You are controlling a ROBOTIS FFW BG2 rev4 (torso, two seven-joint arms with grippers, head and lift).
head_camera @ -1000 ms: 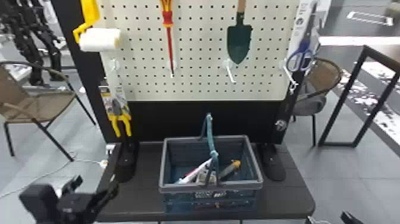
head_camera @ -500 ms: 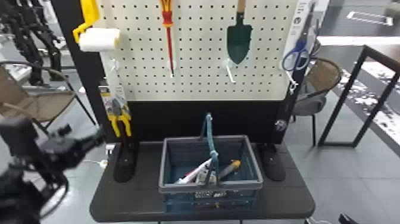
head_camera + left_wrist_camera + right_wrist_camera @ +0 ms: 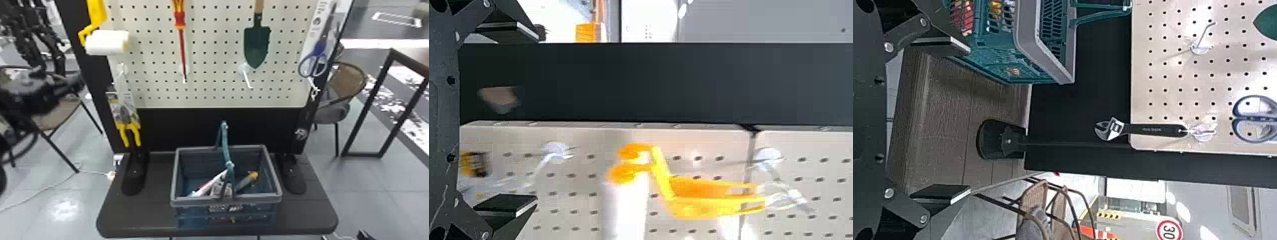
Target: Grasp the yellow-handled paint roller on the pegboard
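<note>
Paint roller [image 3: 107,42] hangs on the left of the pegboard [image 3: 210,92], yellow handle above its white sleeve. Left gripper [image 3: 60,76] gapes empty, apart from it; right gripper [image 3: 365,235], low down, gapes empty too.

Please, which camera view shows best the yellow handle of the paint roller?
The left wrist view: the handle lies there at full length, up to its end by a white hook. The head view cuts it at the top edge, though its white roller sleeve shows whole.
</note>
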